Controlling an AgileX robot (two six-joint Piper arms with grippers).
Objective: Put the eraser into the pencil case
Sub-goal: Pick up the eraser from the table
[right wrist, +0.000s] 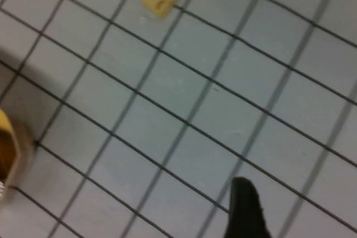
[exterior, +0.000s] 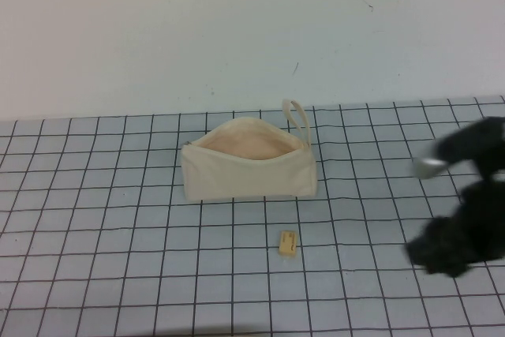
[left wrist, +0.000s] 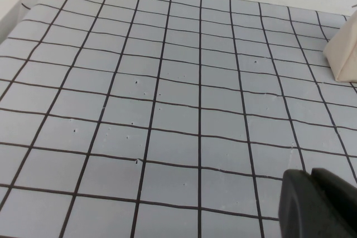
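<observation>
The eraser [exterior: 289, 243] lies lower centre, long axis up-frame, nearer the right hand [exterior: 454, 246] than the unseen left; neither grip holds anything.

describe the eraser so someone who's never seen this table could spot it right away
Find the cream pencil case lying open at the middle of the gridded grey mat. The eraser lies alone just in front of it, toward the robot, left of the right gripper; the left gripper stays off to the left. It is a tiny yellow-tan block, far smaller than the case.
</observation>
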